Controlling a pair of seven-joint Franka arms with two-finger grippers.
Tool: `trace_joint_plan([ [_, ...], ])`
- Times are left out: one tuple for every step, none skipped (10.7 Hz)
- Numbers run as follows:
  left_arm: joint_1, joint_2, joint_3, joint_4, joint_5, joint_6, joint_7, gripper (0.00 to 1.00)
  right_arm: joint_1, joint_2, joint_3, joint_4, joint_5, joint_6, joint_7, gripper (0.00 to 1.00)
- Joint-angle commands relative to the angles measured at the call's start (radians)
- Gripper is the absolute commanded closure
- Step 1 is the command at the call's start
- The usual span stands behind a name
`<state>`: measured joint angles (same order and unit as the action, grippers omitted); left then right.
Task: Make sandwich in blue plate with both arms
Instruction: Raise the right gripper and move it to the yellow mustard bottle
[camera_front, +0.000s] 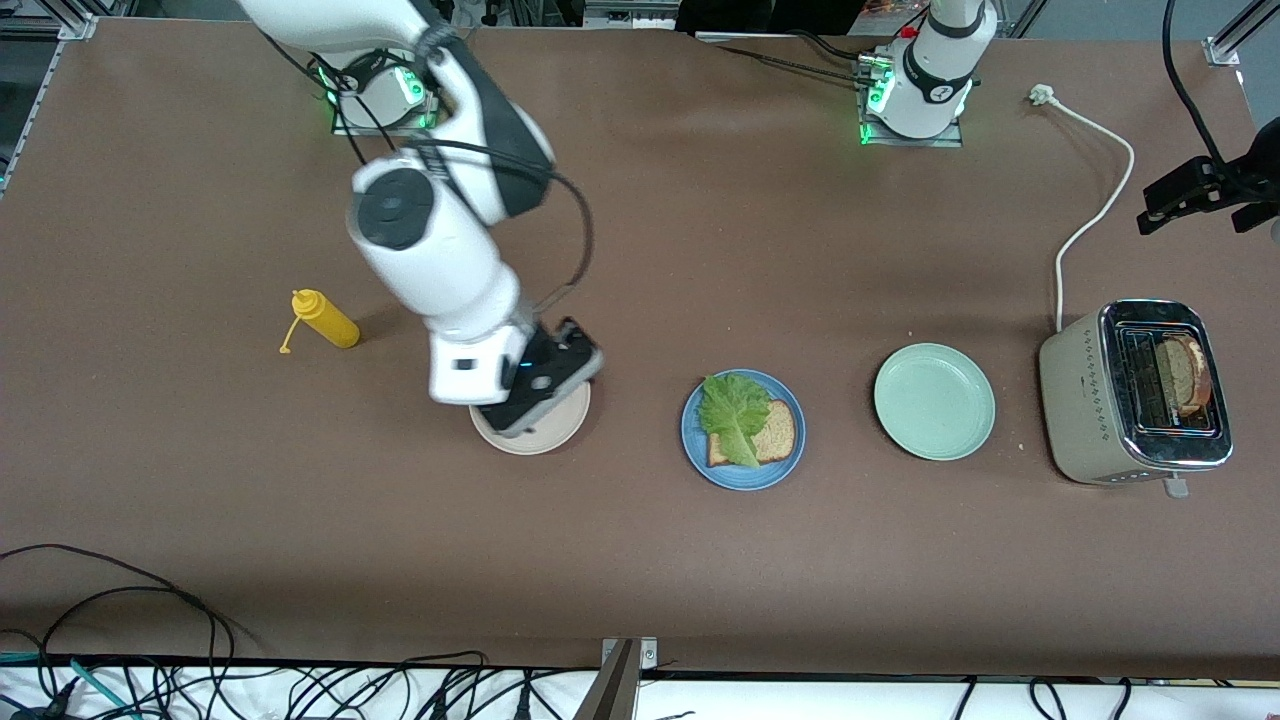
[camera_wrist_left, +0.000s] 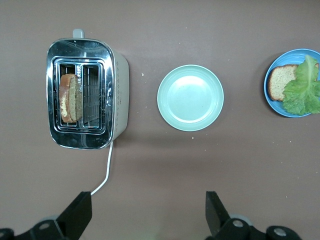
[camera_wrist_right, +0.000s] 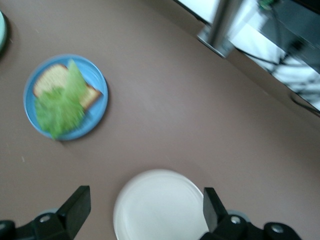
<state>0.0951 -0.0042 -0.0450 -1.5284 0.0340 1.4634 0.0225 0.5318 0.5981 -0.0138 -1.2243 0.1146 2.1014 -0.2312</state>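
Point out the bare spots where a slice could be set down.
The mint-green plate, between the blue plate and the toaster, holds nothing. So does the beige plate, but the open right gripper hovers over it. The blue plate already carries bread and lettuce.

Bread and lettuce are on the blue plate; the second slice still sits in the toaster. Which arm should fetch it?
Left, probably. The left gripper hangs open above the table by the toaster, whose slot holds the bread slice. The right gripper, also open, is over the beige plate, at the right arm's end.
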Motion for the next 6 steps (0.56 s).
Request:
trace_joint_plan([
  [0.0,0.013,-0.006,0.031,0.035,-0.021,0.002,0.0,-0.123,-0.142,0.015,-0.075,-0.003,-0.22,-0.083,0.0],
  [0.001,0.013,-0.006,0.031,0.035,-0.021,0.004,0.0,-0.168,-0.164,0.012,-0.086,-0.003,-0.265,-0.133,0.0],
  [0.003,0.013,-0.006,0.031,0.035,-0.021,0.004,0.0,-0.205,-0.196,0.011,-0.125,-0.001,-0.277,-0.192,0.0],
  [0.005,0.013,-0.006,0.031,0.037,-0.021,0.004,0.0,-0.234,-0.246,0.009,-0.203,-0.001,-0.267,-0.217,0.0],
  [0.005,0.013,-0.006,0.031,0.037,-0.021,0.004,0.0,-0.249,-0.306,-0.003,-0.304,-0.003,-0.229,-0.236,0.0],
  [0.005,0.013,-0.006,0.031,0.037,-0.021,0.004,0.0,-0.251,-0.37,-0.029,-0.41,-0.001,-0.165,-0.288,0.0],
])
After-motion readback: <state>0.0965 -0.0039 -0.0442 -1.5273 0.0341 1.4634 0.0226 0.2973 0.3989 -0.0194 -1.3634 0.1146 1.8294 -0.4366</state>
